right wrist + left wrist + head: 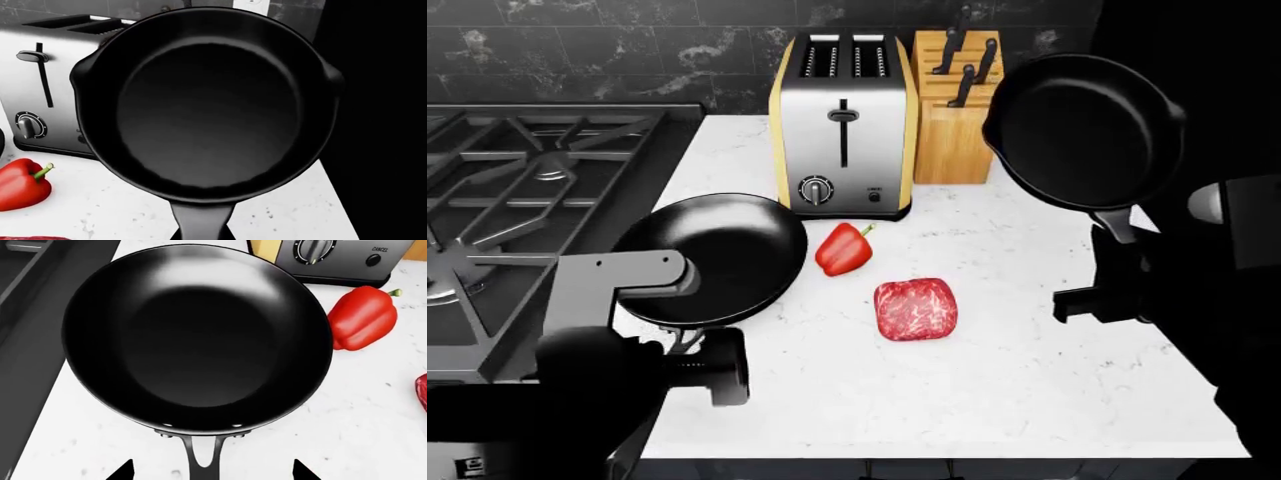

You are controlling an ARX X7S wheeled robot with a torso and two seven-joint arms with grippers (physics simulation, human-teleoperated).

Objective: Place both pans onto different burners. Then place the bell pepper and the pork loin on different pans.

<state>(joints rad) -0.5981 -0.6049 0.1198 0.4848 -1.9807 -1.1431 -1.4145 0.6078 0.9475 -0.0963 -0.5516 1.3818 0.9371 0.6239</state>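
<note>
1. The left claw (207, 475) sits at the handle of the glossy pan (718, 255). Its two finger tips show spread on either side of the thin handle, not visibly touching it.
2. That glossy pan lies at the surface's (1014, 370) left edge, just beside the stove (507, 200), its bowl wide and shallow.
3. The right claw (200, 235) carries the cast-iron pan (1084, 130) by its short handle, raised above the surface's right end; the fingers are hidden, so I cannot tell how they close.
4. I judge the cast-iron pan heavy and stiff, likely to droop from a handle grip; the glossy one looks lighter but slick, best taken near where the handle forks.
5. The bell pepper (843, 250) rests just beside the glossy pan's rim, smooth and prone to roll.
6. The pork loin (916, 309) lies near it, soft and yielding.
7. A toaster (841, 130) and knife block (957, 110) stand behind, clear of the route to the burners (521, 170).
</note>
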